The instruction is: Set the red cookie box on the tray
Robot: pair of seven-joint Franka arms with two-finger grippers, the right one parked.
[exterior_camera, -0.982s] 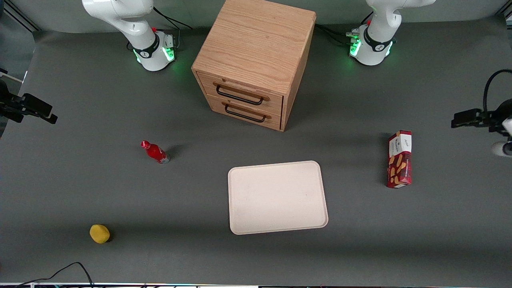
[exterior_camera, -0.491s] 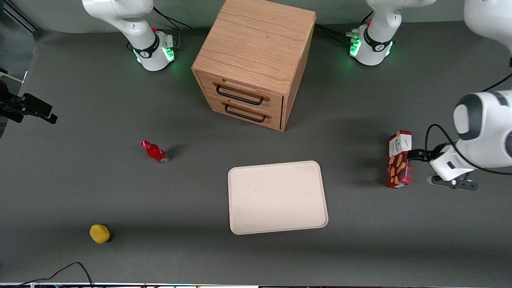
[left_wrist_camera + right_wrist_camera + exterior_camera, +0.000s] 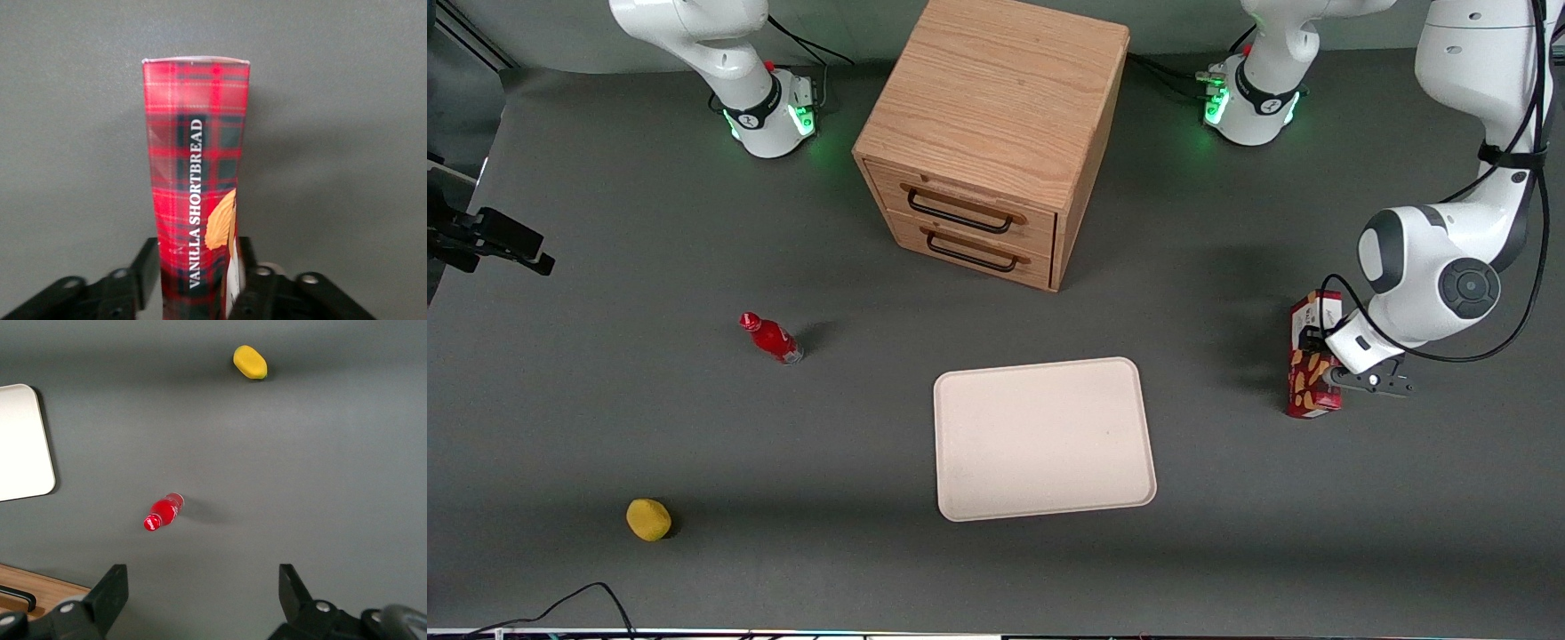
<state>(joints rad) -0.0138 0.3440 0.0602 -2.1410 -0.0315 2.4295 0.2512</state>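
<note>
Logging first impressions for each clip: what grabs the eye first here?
The left gripper at the red cookie box, fingers straddling it, toward the working arm's end of the table. Next, the wooden drawer cabinet, with the bare cream tray nearer the front camera.

One red cookie box (image 3: 1314, 356), one tray (image 3: 1044, 438), one red bottle (image 3: 772, 338), one lemon (image 3: 648, 519), one two-drawer cabinet (image 3: 990, 133).

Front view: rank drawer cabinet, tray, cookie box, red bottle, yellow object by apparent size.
1. drawer cabinet
2. tray
3. red cookie box, gripper at it
4. red bottle and yellow object: too alike to rank
</note>
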